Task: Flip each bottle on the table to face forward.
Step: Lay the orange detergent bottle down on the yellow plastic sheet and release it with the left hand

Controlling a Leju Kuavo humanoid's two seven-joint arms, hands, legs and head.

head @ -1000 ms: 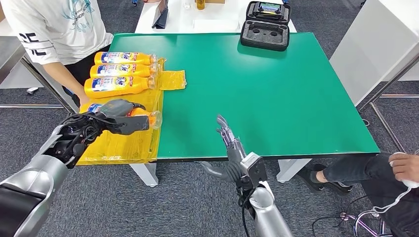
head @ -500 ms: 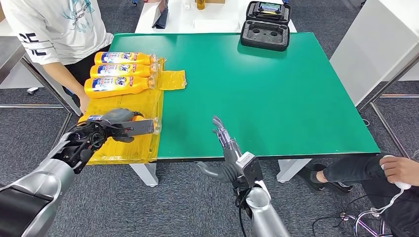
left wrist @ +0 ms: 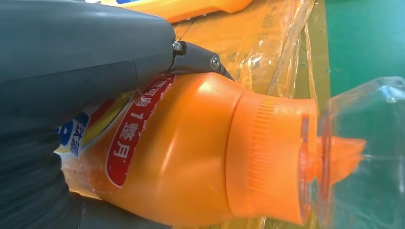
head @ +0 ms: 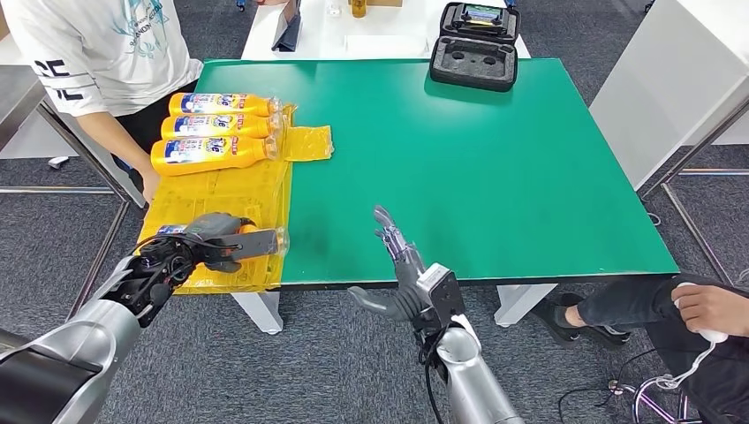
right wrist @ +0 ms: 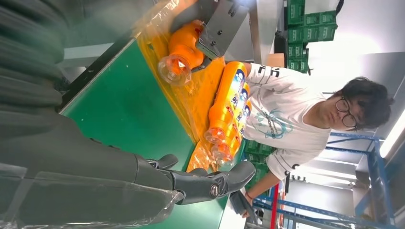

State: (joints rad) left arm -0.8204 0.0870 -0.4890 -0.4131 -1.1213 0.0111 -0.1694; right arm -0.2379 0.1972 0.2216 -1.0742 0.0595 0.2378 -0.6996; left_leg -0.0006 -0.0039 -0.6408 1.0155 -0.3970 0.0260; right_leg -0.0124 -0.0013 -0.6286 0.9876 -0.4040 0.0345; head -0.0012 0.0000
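Three orange bottles [head: 212,152] with blue-and-white labels lie side by side on a yellow plastic sheet [head: 225,193] at the green table's [head: 495,168] far left. My left hand [head: 205,241] grips a fourth orange bottle [left wrist: 200,152] near the table's front left corner; its clear cap [head: 277,238] points right. The left wrist view shows the red-and-blue label under my thumb. My right hand [head: 397,269] hovers at the table's front edge, fingers spread and holding nothing. In the right wrist view the held bottle [right wrist: 184,50] and the lying bottles [right wrist: 227,107] are visible.
A person in a white shirt [head: 97,44] stands at the table's left side, one hand near the sheet. An open black case [head: 474,49] sits at the far edge. Another person's hand [head: 707,305] and leg show at lower right. A white table [head: 353,31] stands behind.
My left hand has pulled the held bottle toward the front edge of the table. My right hand has drifted slightly back and left.
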